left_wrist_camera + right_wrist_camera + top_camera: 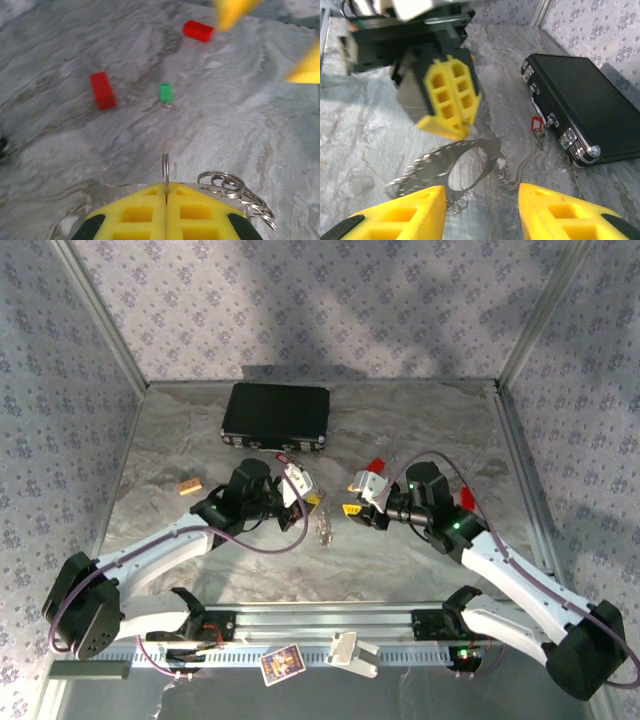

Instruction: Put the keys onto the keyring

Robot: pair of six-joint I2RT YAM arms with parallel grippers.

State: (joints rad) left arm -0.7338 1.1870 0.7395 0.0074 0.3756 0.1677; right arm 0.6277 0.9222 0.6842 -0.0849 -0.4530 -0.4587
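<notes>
progress: pretty early, judging by the layout; no key was threaded onto the keyring [470, 150] yet; both keys were seen loose on the table [240, 115]
done so far: the keyring was picked up at one end; a small split ring was pinched upright between the fingers while the chain links trailed off to the side in the air
left gripper [166, 192]: fingers were pressed together, clamped on the keyring
right gripper [481, 192]: fingers were spread apart, nothing was held; it was hung just over the keyring's curved band, facing the left one
green key [165, 93]: was left lying flat, well ahead of the left gripper, near two red blocks [102, 90]
red key [536, 125]: was left lying just beside the front edge of the black case [580, 100], outside it
left to do: probably everything that matters; each key has to be fetched and worked onto the ring
containers: only the black case; it was kept closed with latches down; what was inside couldn't be told
</notes>
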